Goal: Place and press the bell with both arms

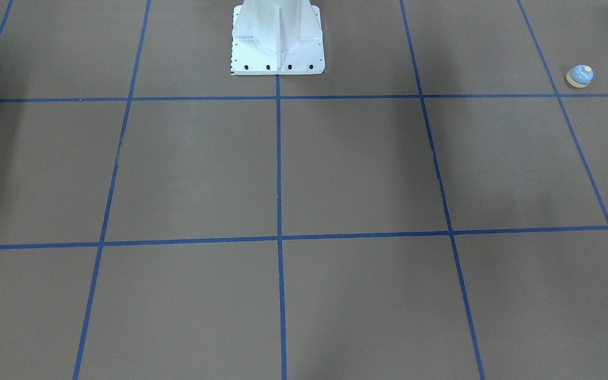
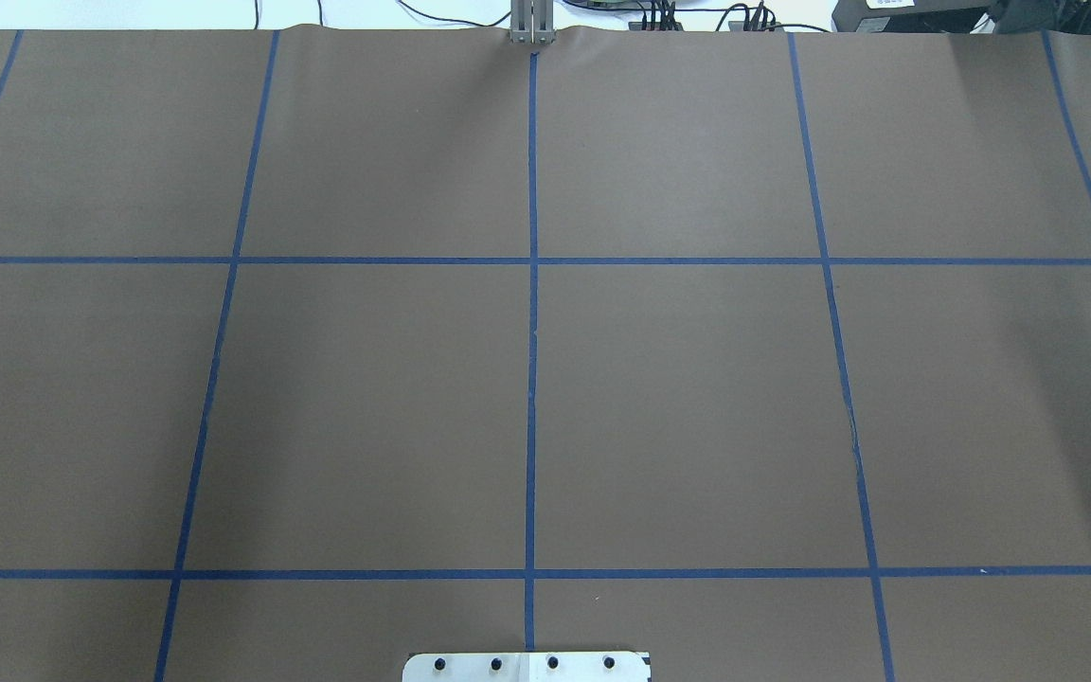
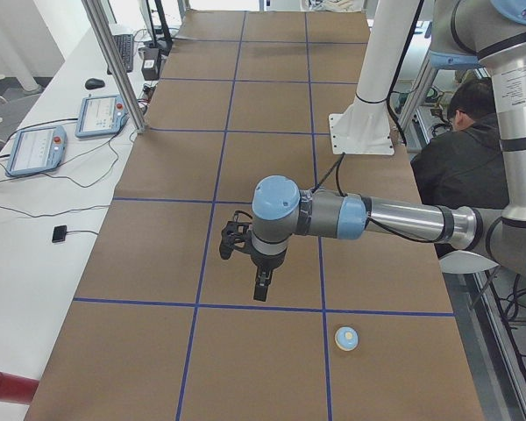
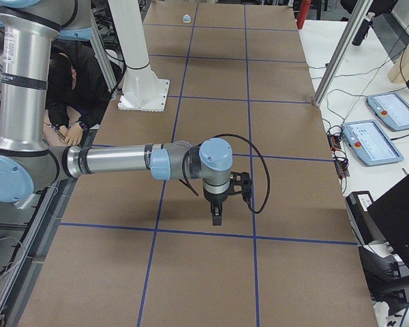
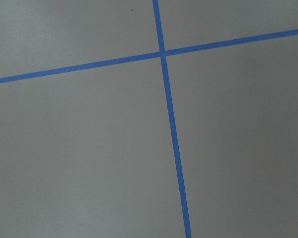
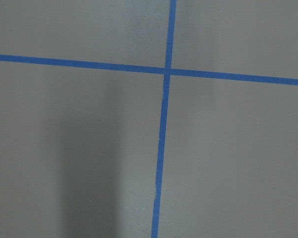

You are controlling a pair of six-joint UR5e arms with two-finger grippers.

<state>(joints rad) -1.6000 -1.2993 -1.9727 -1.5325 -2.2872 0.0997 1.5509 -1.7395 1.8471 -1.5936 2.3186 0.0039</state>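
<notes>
Overhead, both arms are out of frame, and the brown paper-covered surface with its blue tape grid (image 2: 697,379), a cut-off edge of the white bolted pedestal base (image 2: 527,667), and cables and equipment along the top edge show. The front view picks up the small light-blue dome-shaped bell with cream rim and button (image 1: 580,75), upright at the far right of that view, on the robot's left. The left-end camera finds it too (image 3: 346,338), sitting near that end of the surface, just beside a blue line. The silver-and-grey left arm (image 3: 394,219) hangs above the surface, its black jaws pointing down, apart from the bell and touching nothing. How far they are open, I cannot tell. The right-end camera shows the right arm (image 4: 116,161) posed likewise, its jaw opening just as unreadable, with the bell tiny at the far end (image 4: 186,18). Both wrist cameras see only tape crossings. A person in dark clothing (image 3: 460,149) sits behind the pedestal, partly hidden.
</notes>
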